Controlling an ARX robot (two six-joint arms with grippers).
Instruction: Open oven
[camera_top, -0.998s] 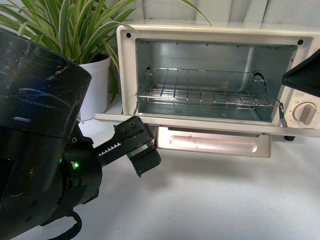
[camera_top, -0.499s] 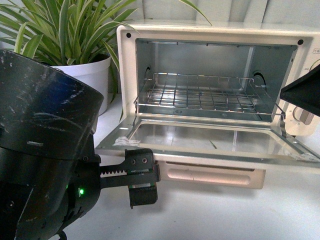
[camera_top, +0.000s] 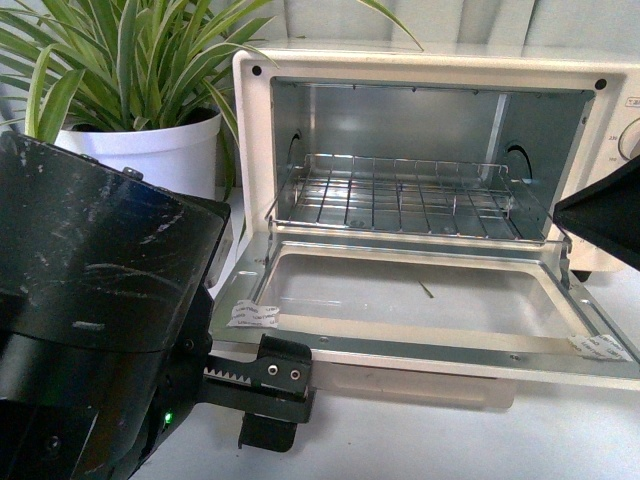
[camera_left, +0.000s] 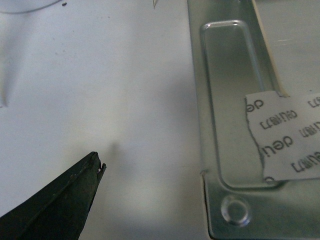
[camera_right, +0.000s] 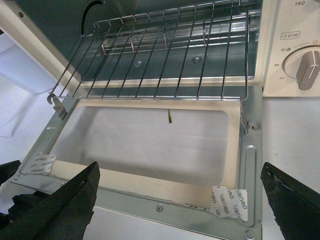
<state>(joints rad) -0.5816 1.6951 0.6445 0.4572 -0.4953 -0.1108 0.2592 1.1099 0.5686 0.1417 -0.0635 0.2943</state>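
Note:
The cream-white oven stands open, its glass door folded down flat in front of it. The wire rack sits inside the cavity. My left gripper is open and empty, just below and in front of the door's front left corner. In the left wrist view one finger shows beside the door's metal corner. My right gripper is open wide and empty, above the door's front edge. A knob shows on the oven's right panel.
A white plant pot with long green leaves stands left of the oven. Torn tape pieces stick to the door's front corners. The oven stands on a white table. My left arm's black body fills the near left.
The oven door has swung further down to lie flat. My left gripper has moved down and nearer the camera with the door's front edge. The right arm has moved down too.

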